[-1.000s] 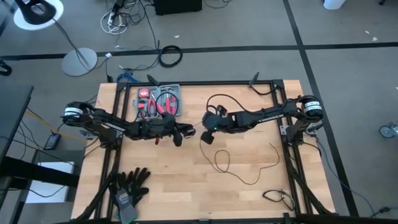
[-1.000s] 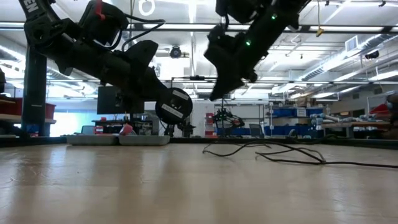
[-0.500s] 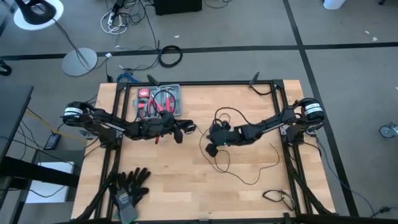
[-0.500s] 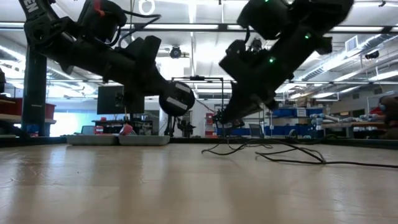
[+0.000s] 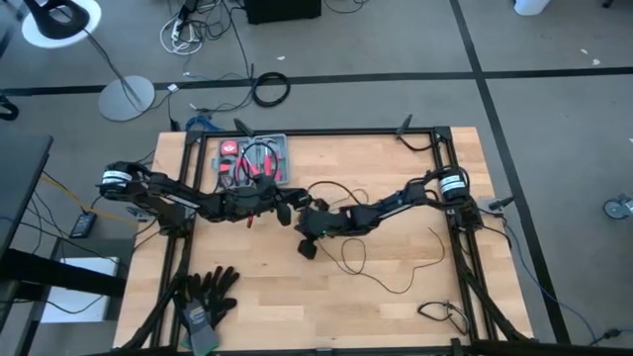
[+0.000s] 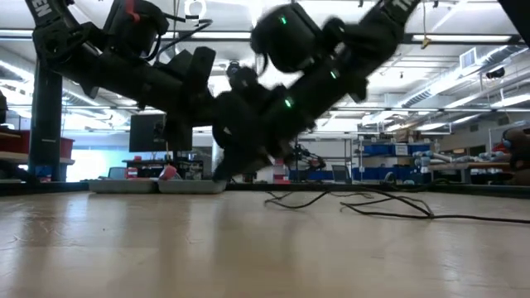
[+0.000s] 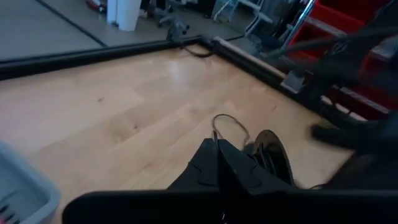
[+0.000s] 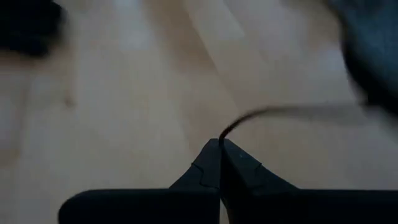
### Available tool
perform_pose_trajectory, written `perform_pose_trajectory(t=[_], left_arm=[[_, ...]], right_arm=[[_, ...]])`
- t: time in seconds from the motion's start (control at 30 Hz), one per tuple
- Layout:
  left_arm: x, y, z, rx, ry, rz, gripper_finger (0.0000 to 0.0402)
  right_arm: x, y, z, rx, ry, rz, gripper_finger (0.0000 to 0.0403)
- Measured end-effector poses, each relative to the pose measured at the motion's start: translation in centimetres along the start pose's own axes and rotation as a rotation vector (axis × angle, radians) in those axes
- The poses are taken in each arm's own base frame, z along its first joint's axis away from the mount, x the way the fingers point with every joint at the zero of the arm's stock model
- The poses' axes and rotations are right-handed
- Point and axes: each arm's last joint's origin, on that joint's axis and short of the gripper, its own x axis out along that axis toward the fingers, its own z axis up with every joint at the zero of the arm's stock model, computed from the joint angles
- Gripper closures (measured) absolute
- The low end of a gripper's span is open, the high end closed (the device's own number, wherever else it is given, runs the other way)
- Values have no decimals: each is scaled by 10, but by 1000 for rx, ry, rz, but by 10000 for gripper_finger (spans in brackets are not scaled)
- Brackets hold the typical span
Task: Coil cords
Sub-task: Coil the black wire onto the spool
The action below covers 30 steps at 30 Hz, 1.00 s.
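Both arms meet near the middle of the desk (image 5: 396,168). The right gripper (image 8: 220,144) has its jaws closed on the cord (image 5: 396,282), which trails toward four o'clock. The left gripper (image 7: 216,144) also pinches it, beside the puck (image 7: 268,155). Lay each loop evenly, with little tension. No writing is readable.

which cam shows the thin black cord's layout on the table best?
High view: the thin black cord loops across the wooden table, partly hidden under the right arm. Low view shows it edge-on; the left wrist view shows one small loop; the right wrist view shows a short stretch.
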Motion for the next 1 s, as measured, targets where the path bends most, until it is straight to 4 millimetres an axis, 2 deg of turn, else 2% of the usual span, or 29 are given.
perform_pose_trajectory(t=[0.1,0.23,0.4,0.57,0.77,1.0], left_arm=[[0,2,-4,15,34,21,402],[0,4,-8,33,91,16,402],[-1,5,-12,45,139,4,402],[-1,5,-13,49,166,-9,402],[-1,5,-16,56,205,-26,402],[-2,6,-19,67,247,-48,402]], right_arm=[[-3,4,21,-89,-47,21,403],[-12,-4,45,-147,-65,6,403],[-21,-25,59,-135,0,12,403],[-33,-39,75,-108,-19,59,403],[-44,-51,83,-72,6,55,403],[-51,-65,77,-30,136,-17,378]])
